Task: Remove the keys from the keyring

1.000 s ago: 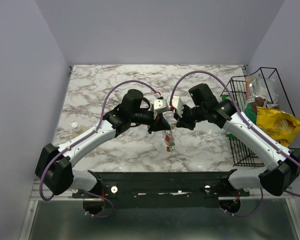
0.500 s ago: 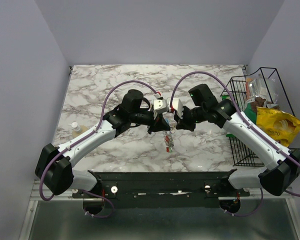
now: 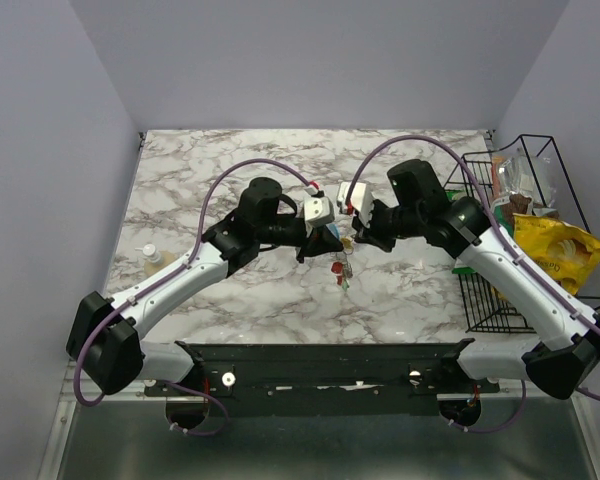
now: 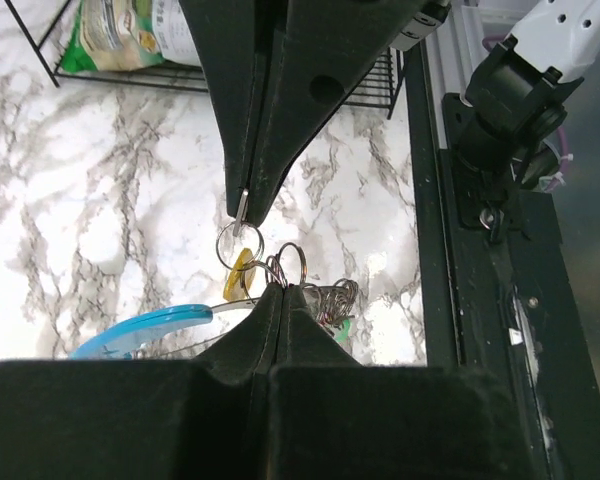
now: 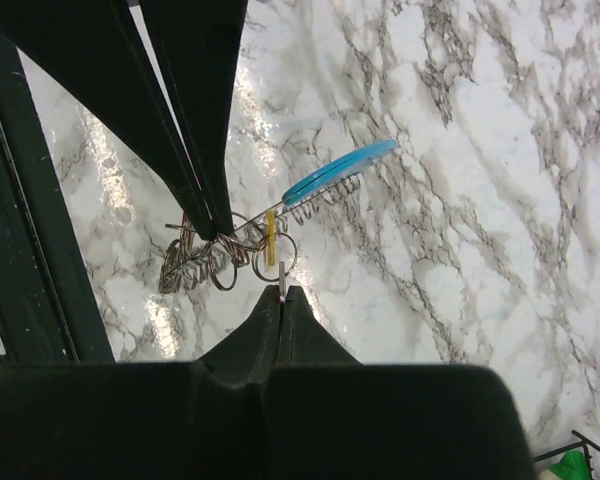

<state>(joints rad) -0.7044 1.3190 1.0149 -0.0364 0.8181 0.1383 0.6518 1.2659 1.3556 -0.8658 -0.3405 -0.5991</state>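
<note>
Both grippers meet over the middle of the table. My left gripper [image 3: 325, 241] [image 4: 283, 288] is shut on the bunch of thin wire rings of the keyring [image 4: 145, 328] [image 5: 338, 171], whose bright blue part sticks out to one side. My right gripper [image 3: 358, 238] [image 5: 282, 293] is shut on the thin metal blade of a key, which hangs from a small ring [image 5: 275, 256] [image 4: 238, 243]. A yellow key [image 4: 240, 275] [image 5: 271, 240] sits beside that ring. A green key [image 4: 341, 329] shows under the left fingers. The keys [image 3: 340, 272] dangle below the two grippers.
A black wire basket [image 3: 480, 300] [image 4: 375, 85] with snack bags stands at the table's right edge. A small bottle [image 3: 152, 254] lies at the left edge. A black rail [image 3: 330, 355] [image 4: 480, 300] runs along the near edge.
My right arm has swung back and to the right and its gripper now sits a little farther back. The dangling keys have shifted slightly with it. The left arm has hardly moved.
</note>
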